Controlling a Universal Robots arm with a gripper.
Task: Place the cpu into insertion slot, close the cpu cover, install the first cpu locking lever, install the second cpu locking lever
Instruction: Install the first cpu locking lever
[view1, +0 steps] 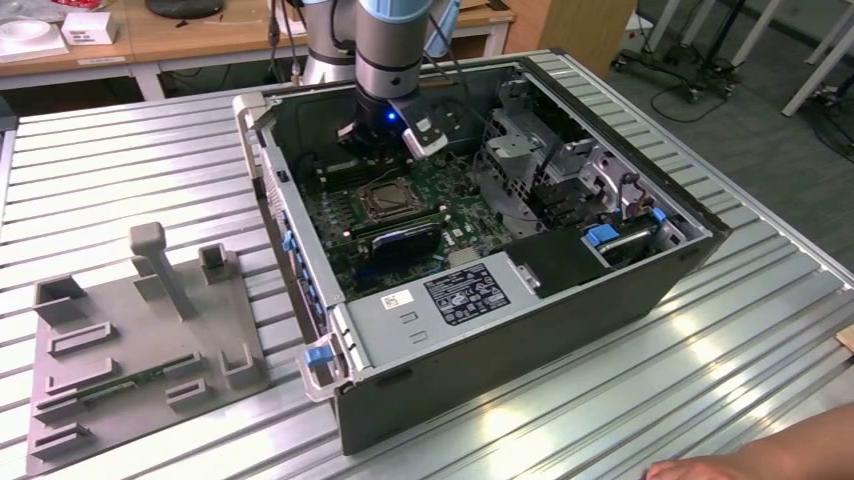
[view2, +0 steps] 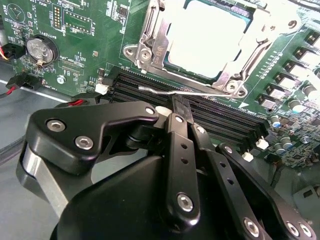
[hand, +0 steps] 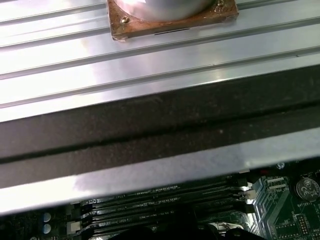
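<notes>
The cpu (view2: 210, 40) sits in the insertion slot (view1: 382, 200) with the cpu cover (view2: 152, 35) down over it, while the end effector (view2: 180, 106), fingers drawn together and gripping nothing evident, meets a locking lever (view2: 155, 90) seemingly not yet latched.

Counted: one arm (view1: 387, 40), one tool (view2: 179, 105), one open PC case (view1: 534, 330) on one bench (view1: 107, 170). Inside were one green motherboard (view2: 90, 30), one cpu (view2: 207, 37), one insertion slot (view1: 384, 200), one cpu cover (view2: 152, 37), one locking lever (view2: 165, 91) I could make out, one coin battery (view2: 41, 50), and more than four long black memory slots (hand: 150, 200), as best I could count. Beside the case sat one grey fixture plate (view1: 134, 350). One person's hand (view1: 787, 455) was at the bench edge.
</notes>
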